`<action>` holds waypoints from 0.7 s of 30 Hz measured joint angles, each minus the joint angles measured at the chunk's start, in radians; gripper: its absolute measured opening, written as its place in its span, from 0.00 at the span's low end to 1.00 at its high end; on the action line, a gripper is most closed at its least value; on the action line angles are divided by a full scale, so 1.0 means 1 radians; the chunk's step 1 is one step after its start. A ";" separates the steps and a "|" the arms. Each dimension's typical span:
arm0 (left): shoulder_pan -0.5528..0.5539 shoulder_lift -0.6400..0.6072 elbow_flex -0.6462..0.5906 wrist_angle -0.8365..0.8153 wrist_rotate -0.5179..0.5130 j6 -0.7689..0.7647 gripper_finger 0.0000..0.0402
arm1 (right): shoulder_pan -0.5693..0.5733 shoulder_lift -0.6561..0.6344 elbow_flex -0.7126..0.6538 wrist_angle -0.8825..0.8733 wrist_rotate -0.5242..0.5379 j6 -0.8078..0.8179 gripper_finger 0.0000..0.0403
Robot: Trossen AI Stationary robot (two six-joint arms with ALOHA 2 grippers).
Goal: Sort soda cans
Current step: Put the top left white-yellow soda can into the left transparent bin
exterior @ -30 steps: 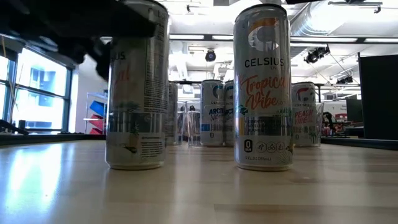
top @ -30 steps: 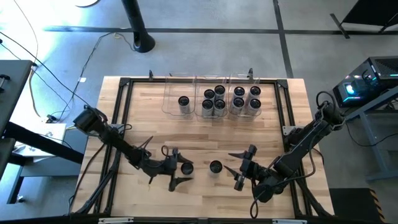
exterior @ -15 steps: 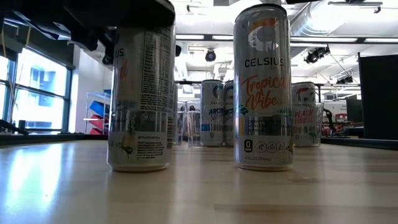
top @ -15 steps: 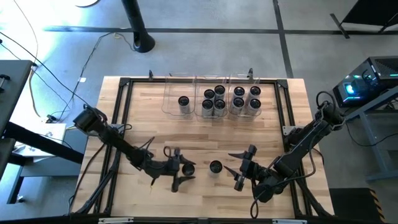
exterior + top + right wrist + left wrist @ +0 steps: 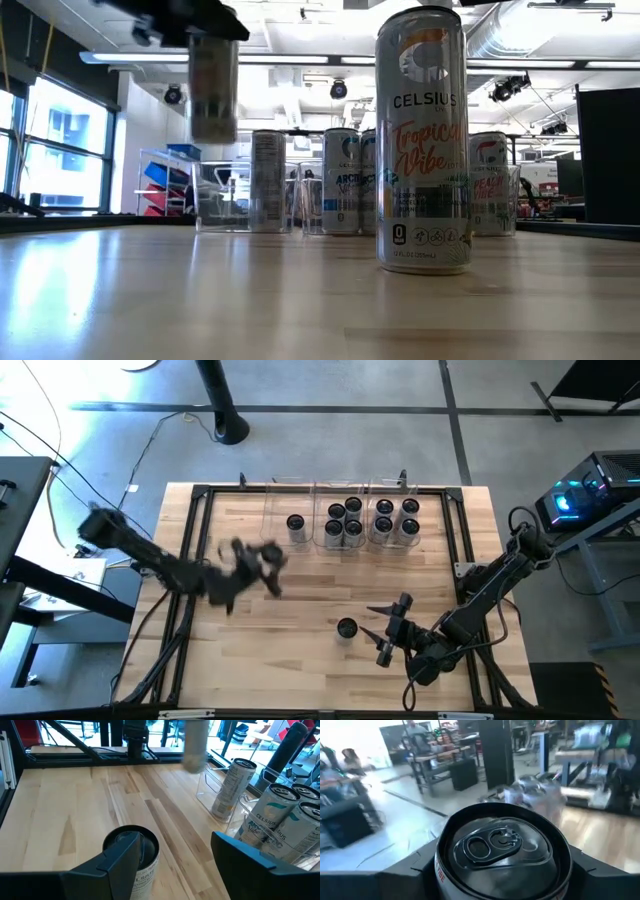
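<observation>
Carrying can (image 5: 502,852) in my left gripper (image 5: 262,558), clenched round its body, lifted above table (image 5: 230,660) toward bins (image 5: 290,510) at far edge. Thin-walled, slick; grip mid-body, gently. Right gripper (image 5: 388,630) spread beside lone can (image 5: 346,628) near front edge.

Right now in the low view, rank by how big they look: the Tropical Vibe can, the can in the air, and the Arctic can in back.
1. Tropical Vibe can, largest, though nearest the camera.
2. Can in the air, carried by the left hand.
3. Arctic can, narrower than the lifted one; the smallest of the three.
</observation>
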 joint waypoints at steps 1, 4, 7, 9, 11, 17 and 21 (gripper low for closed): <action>0.063 -0.045 -0.008 0.001 0.077 0.015 0.60 | 0.000 0.000 0.000 0.002 0.000 -0.005 0.59; 0.249 -0.141 -0.025 -0.012 0.260 0.060 0.60 | 0.000 0.000 0.000 0.009 0.000 -0.006 0.59; 0.411 -0.184 -0.039 -0.034 0.320 0.084 0.60 | 0.000 0.000 0.000 0.016 0.000 -0.007 0.59; 0.505 -0.188 -0.062 -0.020 0.423 0.058 0.60 | 0.000 0.000 0.000 0.022 0.001 -0.007 0.59; 0.582 -0.167 -0.090 0.011 0.546 0.020 0.60 | 0.000 0.000 0.000 0.022 0.001 -0.008 0.59; 0.694 -0.066 -0.157 0.094 0.635 -0.057 0.60 | 0.000 0.000 0.000 0.025 0.001 -0.011 0.59; 0.700 0.001 -0.174 0.154 0.682 -0.074 0.60 | 0.000 0.000 0.000 0.026 0.000 -0.008 0.59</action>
